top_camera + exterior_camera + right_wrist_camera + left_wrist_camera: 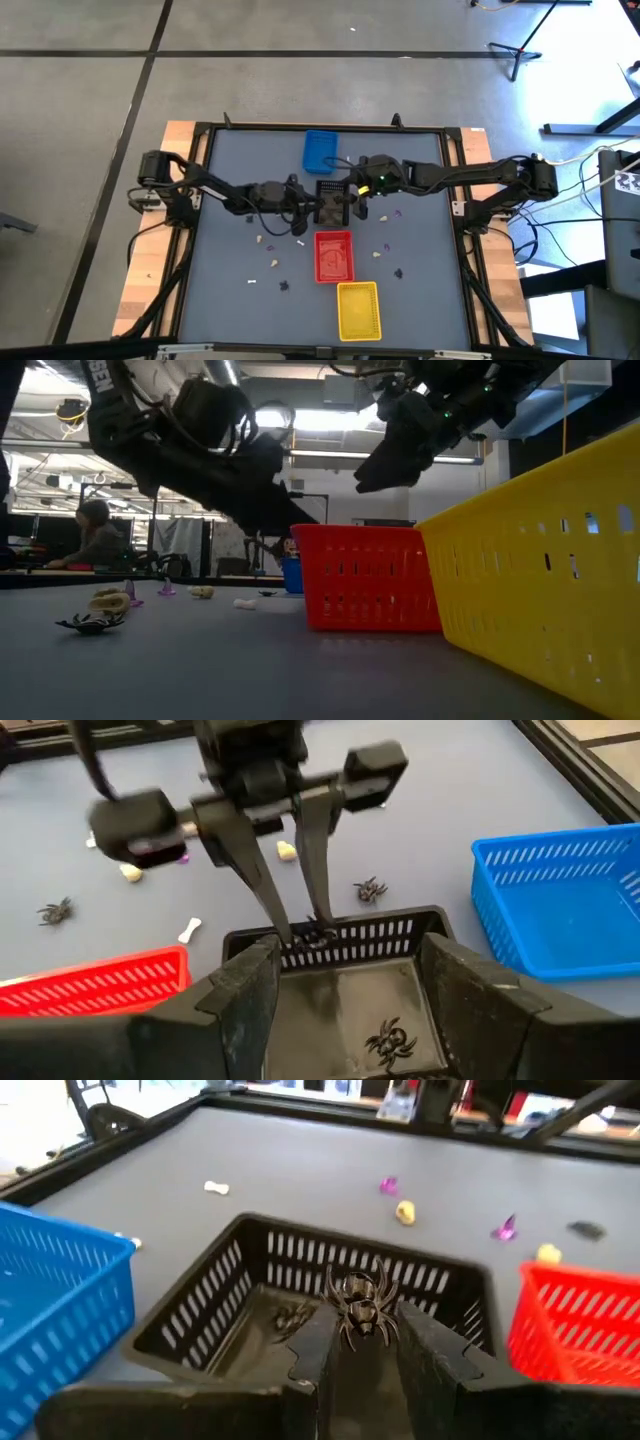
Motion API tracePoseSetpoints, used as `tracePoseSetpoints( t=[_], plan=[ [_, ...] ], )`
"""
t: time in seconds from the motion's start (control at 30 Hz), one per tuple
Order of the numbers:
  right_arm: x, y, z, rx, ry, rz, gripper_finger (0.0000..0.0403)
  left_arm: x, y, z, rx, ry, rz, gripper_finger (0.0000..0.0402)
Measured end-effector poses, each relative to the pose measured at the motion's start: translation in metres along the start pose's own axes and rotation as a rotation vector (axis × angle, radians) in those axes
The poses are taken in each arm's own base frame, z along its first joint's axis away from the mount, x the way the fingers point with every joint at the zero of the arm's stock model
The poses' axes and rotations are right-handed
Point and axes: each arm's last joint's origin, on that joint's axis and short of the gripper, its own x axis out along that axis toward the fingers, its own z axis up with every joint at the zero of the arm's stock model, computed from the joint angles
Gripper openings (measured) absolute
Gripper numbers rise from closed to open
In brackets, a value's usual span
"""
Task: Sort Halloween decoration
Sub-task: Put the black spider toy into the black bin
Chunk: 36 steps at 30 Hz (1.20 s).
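My left gripper is shut on a black spider over the black tray, near the tray's left wall. It also shows in the right wrist view. My right gripper is open and empty above the same tray, on its right side. Another black spider lies on the tray's floor. Small white, cream, purple and dark pieces lie loose on the grey table, such as a bone and a spider. My left gripper pinches the black spider's body between its two fingertips. The fingers slant down from the table's left side. The spider is held at the level of the tray's rim, clear of the tray's floor.
A blue tray stands just beyond the black one, a red tray just in front of it, and a yellow tray nearer the front edge. Loose pieces lie left and right of the red tray.
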Motion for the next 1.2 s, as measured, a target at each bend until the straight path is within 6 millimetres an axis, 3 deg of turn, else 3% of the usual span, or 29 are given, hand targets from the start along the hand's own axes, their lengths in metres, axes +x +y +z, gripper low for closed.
tracePoseSetpoints(
  t=[0.2,0.47,0.8,0.93,1.2],
  plan=[
    [-0.002,0.000,0.001,0.000,-0.006,0.001,0.0241,0.009,-0.001,-0.001,0.001,0.008,0.006,0.0084],
    [-0.002,0.000,0.000,0.001,0.009,0.004,0.0241,0.020,-0.005,0.013,-0.006,-0.035,0.001,0.0152],
    [-0.004,0.004,-0.017,0.110,0.190,0.112,0.0241,0.023,-0.006,0.020,-0.008,-0.050,0.002,0.0214],
    [-0.004,0.020,-0.022,0.106,0.246,0.155,0.0241,0.023,-0.005,0.020,-0.008,-0.050,0.002,0.0217],
    [-0.009,0.077,-0.034,0.077,0.309,0.169,0.0241,0.023,-0.007,0.020,-0.006,-0.046,-0.025,0.0218]
  ],
)
